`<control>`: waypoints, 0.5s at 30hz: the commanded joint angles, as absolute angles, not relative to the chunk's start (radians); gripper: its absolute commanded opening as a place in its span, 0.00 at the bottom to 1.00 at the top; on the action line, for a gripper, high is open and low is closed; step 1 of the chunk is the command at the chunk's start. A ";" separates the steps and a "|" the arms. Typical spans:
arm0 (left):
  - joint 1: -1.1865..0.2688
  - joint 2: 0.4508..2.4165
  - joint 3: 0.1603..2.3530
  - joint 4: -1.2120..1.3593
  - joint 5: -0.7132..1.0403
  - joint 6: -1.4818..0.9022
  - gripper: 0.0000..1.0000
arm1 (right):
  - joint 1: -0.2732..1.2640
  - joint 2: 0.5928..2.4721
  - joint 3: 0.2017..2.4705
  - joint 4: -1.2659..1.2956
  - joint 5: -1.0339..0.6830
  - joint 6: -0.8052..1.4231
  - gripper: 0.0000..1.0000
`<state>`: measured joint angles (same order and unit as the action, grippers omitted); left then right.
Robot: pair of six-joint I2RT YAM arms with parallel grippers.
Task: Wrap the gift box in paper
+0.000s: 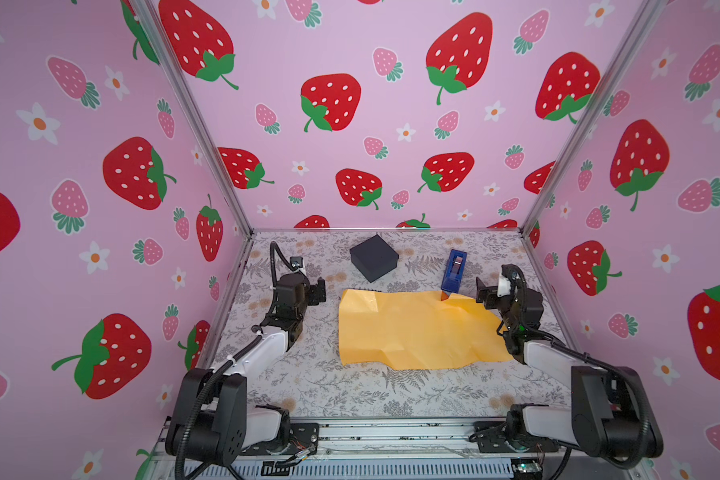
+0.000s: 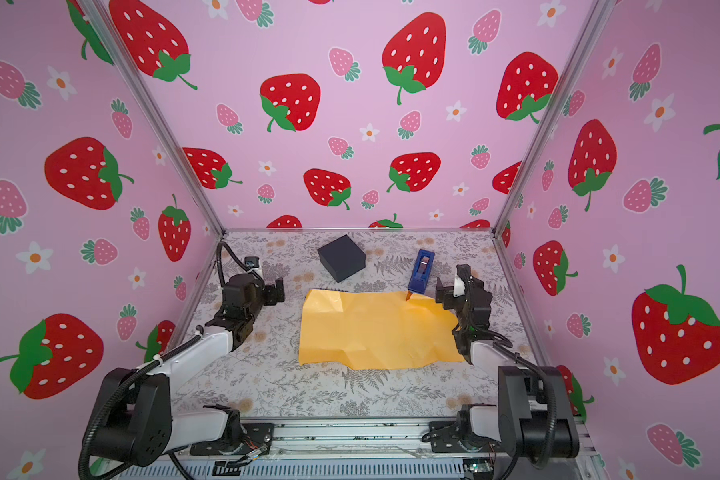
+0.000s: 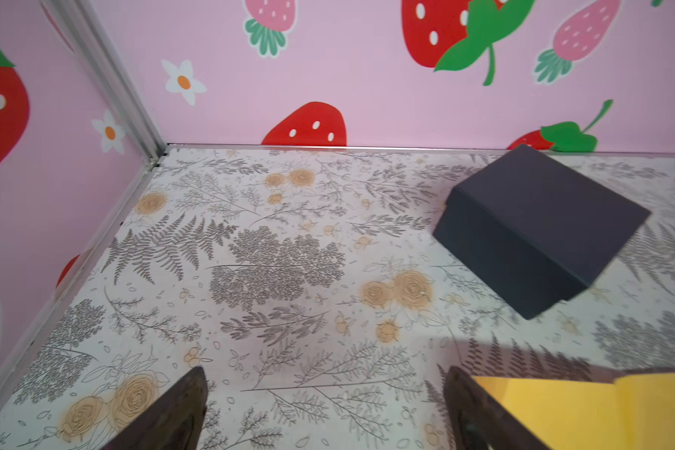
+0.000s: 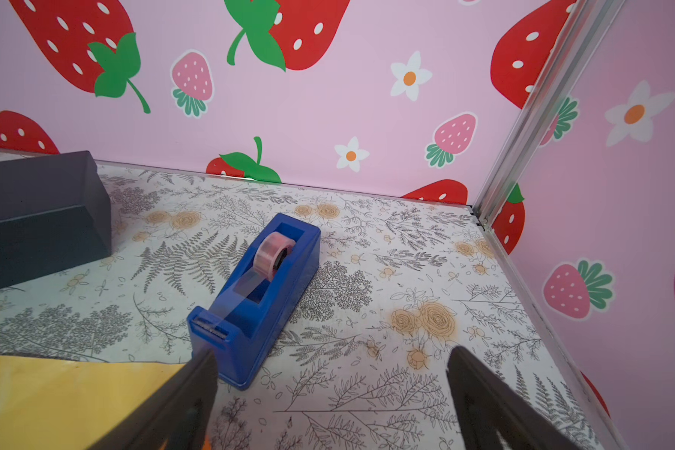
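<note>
Behind the paper [image 1: 416,328] stand gift box [image 1: 373,257] and tape dispenser [image 1: 454,270]; left gripper [image 3: 324,389] and right gripper [image 4: 330,362] gape empty

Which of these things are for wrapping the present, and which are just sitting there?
For the job:
black box, not wrapped yet
yellow-orange paper, spread out in front of the box

Just lying about:
blue tape dispenser, untouched at the paper's far edge, though tape might help later
</note>
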<state>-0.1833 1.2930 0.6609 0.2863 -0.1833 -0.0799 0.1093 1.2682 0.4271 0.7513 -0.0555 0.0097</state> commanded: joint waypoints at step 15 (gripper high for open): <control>-0.212 1.305 0.881 -0.323 0.328 -0.409 0.87 | 0.182 1.134 0.605 0.155 -0.190 0.228 0.79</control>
<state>-0.2081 1.2892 0.8726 -0.2188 0.1612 -0.3420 0.1677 1.1542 0.5697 0.2600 -0.1558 0.1894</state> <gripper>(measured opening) 0.872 0.793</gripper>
